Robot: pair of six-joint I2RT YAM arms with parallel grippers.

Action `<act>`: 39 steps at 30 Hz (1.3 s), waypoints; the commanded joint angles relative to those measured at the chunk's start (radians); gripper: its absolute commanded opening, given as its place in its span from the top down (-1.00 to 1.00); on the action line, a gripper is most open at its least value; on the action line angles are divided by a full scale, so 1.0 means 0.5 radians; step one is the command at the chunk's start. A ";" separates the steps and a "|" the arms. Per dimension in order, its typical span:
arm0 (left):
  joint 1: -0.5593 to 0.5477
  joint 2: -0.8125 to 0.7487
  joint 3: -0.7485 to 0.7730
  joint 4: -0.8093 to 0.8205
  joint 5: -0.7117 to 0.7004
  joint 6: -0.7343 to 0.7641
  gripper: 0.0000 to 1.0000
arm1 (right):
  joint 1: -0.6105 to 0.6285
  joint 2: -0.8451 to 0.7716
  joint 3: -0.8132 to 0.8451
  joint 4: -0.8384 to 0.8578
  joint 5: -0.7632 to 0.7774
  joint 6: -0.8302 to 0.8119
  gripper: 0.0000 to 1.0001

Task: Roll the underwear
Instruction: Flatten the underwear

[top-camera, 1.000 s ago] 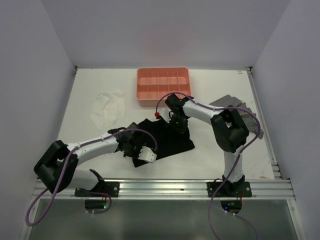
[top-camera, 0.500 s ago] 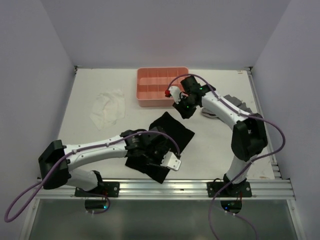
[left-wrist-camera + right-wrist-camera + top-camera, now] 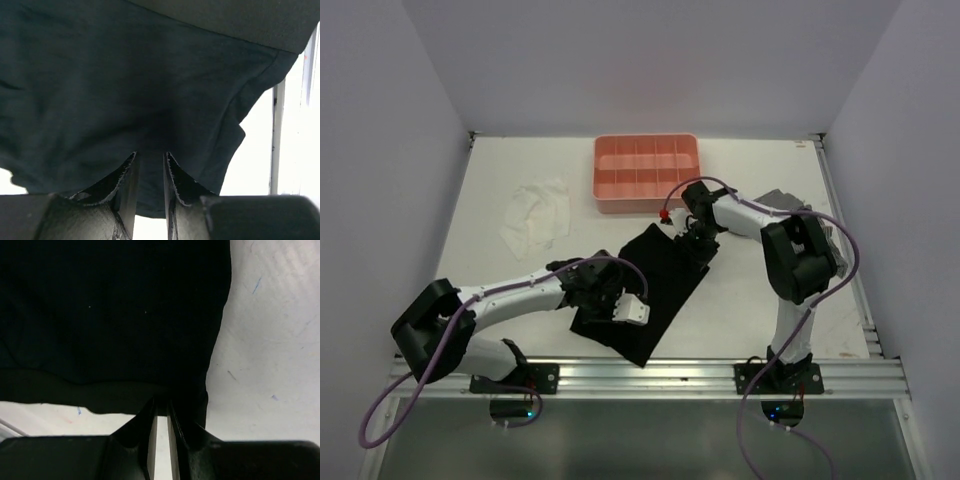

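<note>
- Since half a second ago, your right gripper (image 3: 161,402) is sitting lower: it was raised at the pink tray's (image 3: 620,204) near right corner and is now lying down on the cloth just in front of that corner.
- Your left gripper (image 3: 150,156) is now lying a little closer to the tray than before, and the underwear (image 3: 655,285) is lying longer and narrower.
- You are looking at the underwear lying flat on the table (image 3: 760,300) in front of the tray, running as a slanted strip from just short of the tray's front wall toward the arm bases.
- Your right gripper is at the garment's right corner, not holding it, with its fingers drawn almost together on the edge.
- Your left gripper is over the garment's side farther from the tray, not holding it, with its fingers nearly closed and dark fabric filling the slit between them.
- A thin white cloth (image 3: 535,215) is lying crumpled to the left of the tray, well apart from the underwear.
- A grey checked cloth (image 3: 782,198) is lying to the right of the tray, partly hidden behind your right arm.
</note>
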 commanded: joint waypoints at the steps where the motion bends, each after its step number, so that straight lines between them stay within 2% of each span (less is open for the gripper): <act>1: 0.008 0.054 -0.023 0.117 0.025 0.104 0.44 | -0.023 0.121 0.128 0.060 0.029 0.081 0.64; 7: -0.019 0.253 0.060 0.123 0.279 0.039 0.45 | -0.032 0.434 0.502 0.085 0.007 -0.016 0.65; 11: -0.233 0.369 0.124 0.224 0.427 -0.178 0.44 | -0.035 0.517 0.745 0.073 -0.131 -0.188 0.64; 14: -0.369 0.416 0.259 0.282 0.699 -0.374 0.38 | -0.038 0.422 0.812 0.091 -0.330 -0.342 0.63; 19: -0.326 0.266 0.468 0.396 0.777 -0.635 0.25 | -0.090 0.097 0.767 0.122 -0.453 -0.431 0.51; 21: -0.189 0.125 0.496 0.409 0.819 -0.685 0.20 | -0.143 0.042 0.745 0.095 -0.480 -0.391 0.38; 22: -0.052 0.088 0.538 0.390 0.817 -0.682 0.20 | -0.155 -0.019 0.709 0.085 -0.481 -0.424 0.29; 24: 0.099 0.023 0.603 0.326 0.731 -0.590 0.14 | -0.192 -0.057 0.653 0.115 -0.456 -0.455 0.04; 26: 0.280 0.053 0.646 0.259 0.584 -0.404 0.13 | -0.213 -0.020 0.644 0.122 -0.444 -0.480 -0.06; 31: 0.685 0.345 0.925 0.172 0.599 -0.213 0.08 | -0.223 0.152 0.769 0.113 -0.499 -0.477 -0.11; 34: 0.857 0.578 1.109 0.084 0.709 -0.102 0.07 | -0.223 0.219 0.770 0.177 -0.505 -0.544 -0.12; 39: 0.950 0.860 1.247 0.080 0.654 0.021 0.08 | -0.223 0.308 0.779 0.177 -0.533 -0.673 -0.16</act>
